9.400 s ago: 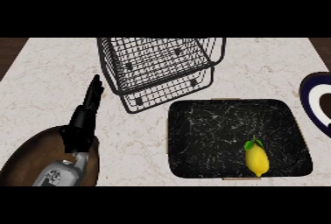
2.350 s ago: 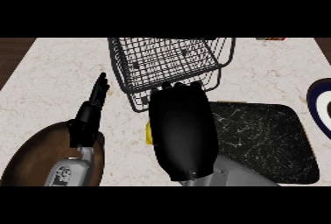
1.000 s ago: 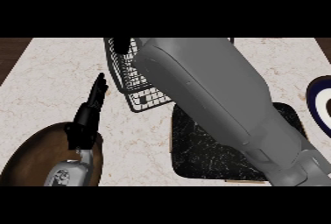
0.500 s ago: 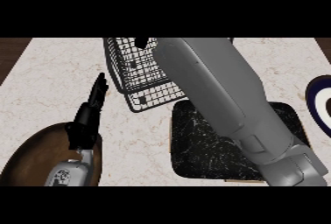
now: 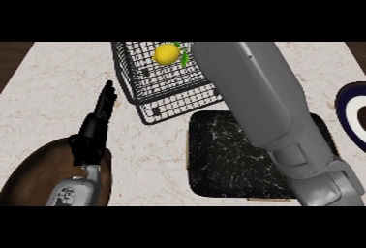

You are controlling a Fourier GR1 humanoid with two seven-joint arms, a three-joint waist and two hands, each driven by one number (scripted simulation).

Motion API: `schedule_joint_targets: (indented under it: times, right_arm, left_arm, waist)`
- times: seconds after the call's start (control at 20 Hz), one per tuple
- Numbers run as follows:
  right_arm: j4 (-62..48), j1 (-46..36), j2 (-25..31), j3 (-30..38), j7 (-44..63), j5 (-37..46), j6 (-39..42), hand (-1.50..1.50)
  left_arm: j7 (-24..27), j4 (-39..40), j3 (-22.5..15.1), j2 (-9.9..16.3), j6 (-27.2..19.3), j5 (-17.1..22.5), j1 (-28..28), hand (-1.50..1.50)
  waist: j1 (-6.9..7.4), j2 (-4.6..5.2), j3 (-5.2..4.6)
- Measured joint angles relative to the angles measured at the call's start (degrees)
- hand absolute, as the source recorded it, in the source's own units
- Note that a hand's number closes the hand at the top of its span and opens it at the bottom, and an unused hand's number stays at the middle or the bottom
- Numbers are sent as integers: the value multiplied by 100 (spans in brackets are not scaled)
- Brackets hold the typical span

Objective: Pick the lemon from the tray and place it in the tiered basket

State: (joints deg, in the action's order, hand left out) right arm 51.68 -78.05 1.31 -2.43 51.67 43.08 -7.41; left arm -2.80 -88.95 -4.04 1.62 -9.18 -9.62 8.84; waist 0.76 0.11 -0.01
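One pale marble counter (image 5: 57,97) fills the view, with dark wood past its left edge and bare stone open at left and upper right. A grey right forearm (image 5: 265,121) crosses the black marbled square tray (image 5: 221,160) toward the black wire tiered basket (image 5: 168,82); its hand is hidden, so I cannot tell its state. The left hand (image 5: 100,118) rests with straight fingers. The yellow lemon (image 5: 166,54) lies in the basket.

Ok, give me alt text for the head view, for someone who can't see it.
A lemon lies in the wire tiered basket at the counter's far edge. A grey right forearm stretches over the empty black tray toward it; the left robot hand rests at left.
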Motion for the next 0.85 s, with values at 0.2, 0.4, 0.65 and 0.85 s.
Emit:
schedule_joint_targets:
  times: [0.2,0.4,0.65,0.85]
  right_arm:
    - [479,169,271,271,300,38,-224,-150]
    - [1235,681,580,638,471,-142,-258,-150]
    - [2637,1805,1035,1100,440,-705,-52,-150]
    - [3922,3006,1403,1461,305,-1344,409,-150]
  left_arm:
    - [-11,-70,-29,-33,-63,-49,-112,0]
    - [5,-117,49,19,-58,-13,-211,0]
    - [9,-93,107,20,-110,-18,-275,0]
    - [-48,-230,106,11,-109,12,-371,0]
  waist:
    - [-85,-35,2]
    - [-187,-66,6]
    - [-321,-91,11]
    - [-391,-108,15]
